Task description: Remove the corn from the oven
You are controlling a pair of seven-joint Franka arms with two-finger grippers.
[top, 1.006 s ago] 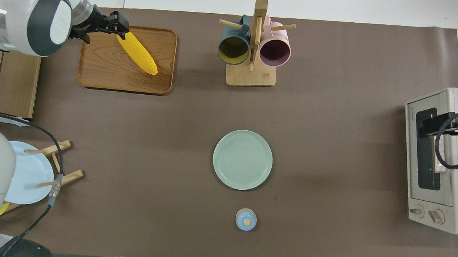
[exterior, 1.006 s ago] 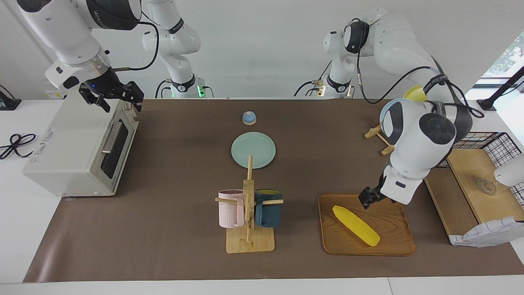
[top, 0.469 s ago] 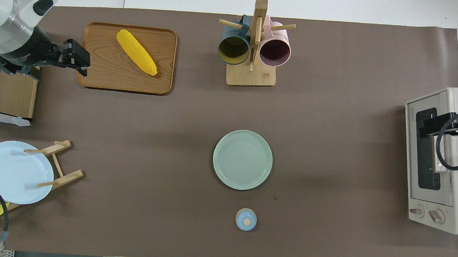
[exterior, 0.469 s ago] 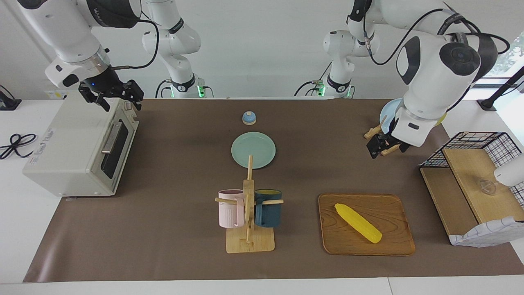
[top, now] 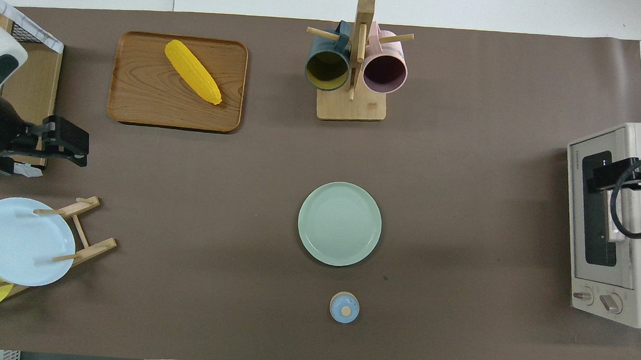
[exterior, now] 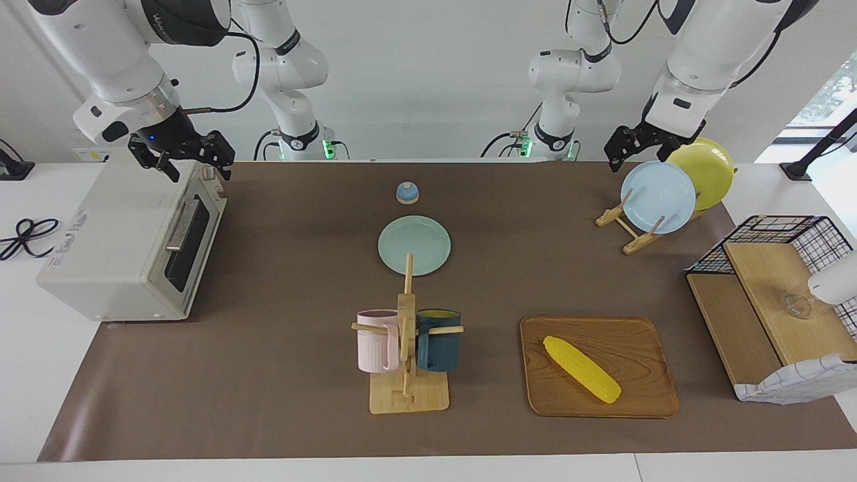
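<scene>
Task progress: judged essentially done. The corn [exterior: 581, 369] lies out of the oven [exterior: 127, 241], on the wooden tray [exterior: 643, 341]; nothing appears left but for the arms to settle.
Corn position: diagonal on the tray, at about 4 o'clock from the green plate [exterior: 414, 245] in the facing view, well apart from the oven.
Oven: door shut; interior not readable through the dark glass.
Tray contents: the corn only.
Green plate: bare.
Mugs: pink [exterior: 377, 340] and dark blue [exterior: 438, 339], hung on the mug stand [exterior: 408, 395].
Left gripper [exterior: 637, 142]: fingers released, holding nothing, raised over the plate rack [exterior: 626, 227].
Right gripper [exterior: 184, 156]: fingers released, holding nothing, over the oven's top edge.
</scene>
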